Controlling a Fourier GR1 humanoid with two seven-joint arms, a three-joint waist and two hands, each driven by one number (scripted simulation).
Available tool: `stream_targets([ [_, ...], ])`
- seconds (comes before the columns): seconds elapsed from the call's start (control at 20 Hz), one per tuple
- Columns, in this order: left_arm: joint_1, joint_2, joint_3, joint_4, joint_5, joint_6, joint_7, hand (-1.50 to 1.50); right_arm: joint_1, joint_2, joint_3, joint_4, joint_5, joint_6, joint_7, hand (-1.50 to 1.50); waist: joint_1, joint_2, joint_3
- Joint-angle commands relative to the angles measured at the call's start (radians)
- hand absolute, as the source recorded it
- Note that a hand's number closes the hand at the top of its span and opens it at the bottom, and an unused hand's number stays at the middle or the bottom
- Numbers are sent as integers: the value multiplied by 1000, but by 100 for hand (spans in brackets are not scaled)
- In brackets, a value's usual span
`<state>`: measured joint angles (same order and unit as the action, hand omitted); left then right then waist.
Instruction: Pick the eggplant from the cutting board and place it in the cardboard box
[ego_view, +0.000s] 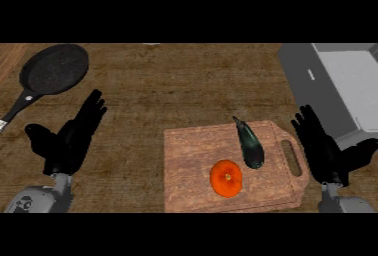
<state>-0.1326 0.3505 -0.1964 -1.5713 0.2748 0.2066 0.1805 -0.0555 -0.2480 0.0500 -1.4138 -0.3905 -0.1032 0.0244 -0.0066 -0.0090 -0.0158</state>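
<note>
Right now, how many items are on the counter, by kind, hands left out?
Vegetables: 2, the eggplant and an orange tomato, both on the cutting board
Cutting board: 1
Frying pan: 1
Grey box: 1
Total: 5

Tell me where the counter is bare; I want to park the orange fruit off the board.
Widest bare counter lies between the frying pan and the grey box, above the cutting board. A narrower strip separates the left hand from the board. It is crowded around the eggplant, orange fruit and right hand.
</note>
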Motion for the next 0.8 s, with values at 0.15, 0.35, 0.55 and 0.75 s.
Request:
stream_targets([
  [0.15,-89,112,-19,-45,-114,-88,-103,0,-289,-259,-111,-110,11,51,157,-150,21,3,12],
  [0.35,-116,128,-58,-27,-150,-149,-193,0,-344,-505,-20,-35,193,201,211,-150,32,23,9],
  [0.55,-98,137,-32,24,-141,-203,-262,0,-353,-514,-43,64,179,362,11,-150,20,16,16],
  [0.75,-176,96,-56,55,-198,-163,-231,0,-436,-557,27,100,280,457,-106,-150,21,19,16],
])
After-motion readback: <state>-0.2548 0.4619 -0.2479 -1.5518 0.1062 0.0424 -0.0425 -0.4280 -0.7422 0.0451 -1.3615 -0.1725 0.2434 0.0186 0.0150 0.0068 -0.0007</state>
